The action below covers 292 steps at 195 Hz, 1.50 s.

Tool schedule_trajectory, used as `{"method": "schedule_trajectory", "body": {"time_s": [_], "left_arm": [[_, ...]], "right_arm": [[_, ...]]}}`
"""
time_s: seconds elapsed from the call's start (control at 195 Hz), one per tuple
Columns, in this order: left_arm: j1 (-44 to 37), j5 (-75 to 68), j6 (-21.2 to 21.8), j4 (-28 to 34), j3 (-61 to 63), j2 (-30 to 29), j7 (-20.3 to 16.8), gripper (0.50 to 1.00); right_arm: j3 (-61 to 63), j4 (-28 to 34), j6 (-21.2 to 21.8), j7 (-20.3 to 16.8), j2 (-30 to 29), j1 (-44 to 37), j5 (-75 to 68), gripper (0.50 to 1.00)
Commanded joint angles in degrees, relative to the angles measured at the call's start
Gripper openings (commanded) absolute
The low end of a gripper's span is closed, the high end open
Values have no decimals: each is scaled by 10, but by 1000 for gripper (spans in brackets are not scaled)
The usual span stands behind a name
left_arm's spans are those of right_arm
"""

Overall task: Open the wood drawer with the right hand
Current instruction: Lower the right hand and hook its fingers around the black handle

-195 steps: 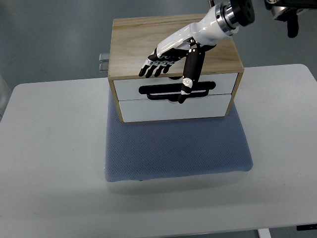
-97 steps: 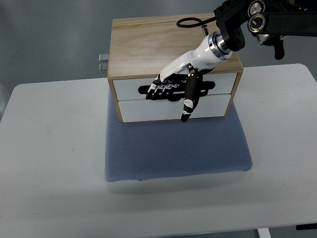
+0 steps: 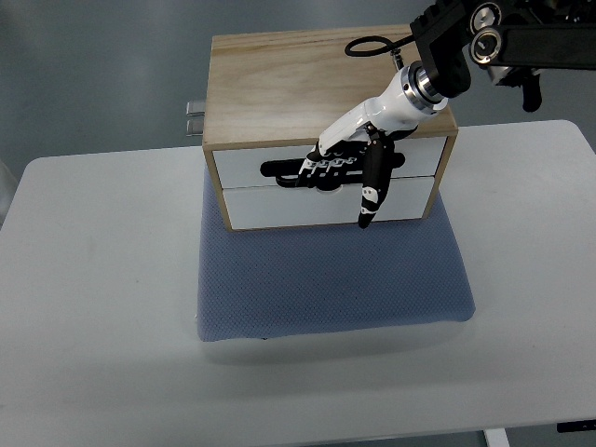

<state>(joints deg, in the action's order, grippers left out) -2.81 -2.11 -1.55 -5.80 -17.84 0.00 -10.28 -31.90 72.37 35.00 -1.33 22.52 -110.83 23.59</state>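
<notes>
A wooden drawer box (image 3: 279,84) with two white drawer fronts stands on a blue mat (image 3: 326,279). Both drawers look pushed in. The upper drawer (image 3: 242,168) has a black bar handle (image 3: 279,170). My right hand (image 3: 340,182), white with black fingertips, reaches in from the upper right and lies against the upper front. Its fingers (image 3: 317,172) curl over the handle's middle, and the thumb (image 3: 371,196) hangs down across the lower drawer (image 3: 279,207). Whether the fingers are hooked behind the bar is unclear. The left arm does not show.
The mat lies on a white table (image 3: 93,307). A small metal fitting (image 3: 195,115) juts from the box's left side. Dark arm hardware (image 3: 503,37) hangs over the box's back right corner. Grey floor shows beyond the table.
My right hand dropped from the box's top front edge to the upper drawer's handle, then slid slightly right along it. The drawers have not moved.
</notes>
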Motion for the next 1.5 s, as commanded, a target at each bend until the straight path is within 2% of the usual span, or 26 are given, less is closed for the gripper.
{"method": "schedule_trajectory", "body": {"time_s": [0.0, 0.529, 0.607, 0.612, 0.653, 0.72, 0.725, 0.766, 1.496], "left_arm": [[0, 0, 1, 0, 0, 0, 0, 1000], [0, 0, 0, 0, 0, 0, 0, 1000], [0, 0, 1, 0, 0, 0, 0, 1000], [0, 0, 1, 0, 0, 0, 0, 1000], [0, 0, 0, 0, 0, 0, 0, 1000], [0, 0, 0, 0, 0, 0, 0, 1000], [0, 0, 0, 0, 0, 0, 0, 1000], [0, 0, 1, 0, 0, 0, 0, 1000], [0, 0, 1, 0, 0, 0, 0, 1000]], "right_arm": [[-2, -2, 0, -1, 0, 2, 1, 942], [-6, -3, 0, -2, -3, -20, -2, 940], [-8, -3, -5, -3, -7, -19, -2, 940], [-10, -3, -20, -11, -12, -18, -3, 940], [-10, -3, -38, -25, -13, -17, -3, 940], [-10, -3, -41, -29, -14, -15, -3, 940], [-11, -3, -57, -43, -18, -15, -4, 940], [-17, -3, -65, -46, -20, -15, -6, 940], [-25, -3, -92, -49, -37, -6, -13, 940]]}}
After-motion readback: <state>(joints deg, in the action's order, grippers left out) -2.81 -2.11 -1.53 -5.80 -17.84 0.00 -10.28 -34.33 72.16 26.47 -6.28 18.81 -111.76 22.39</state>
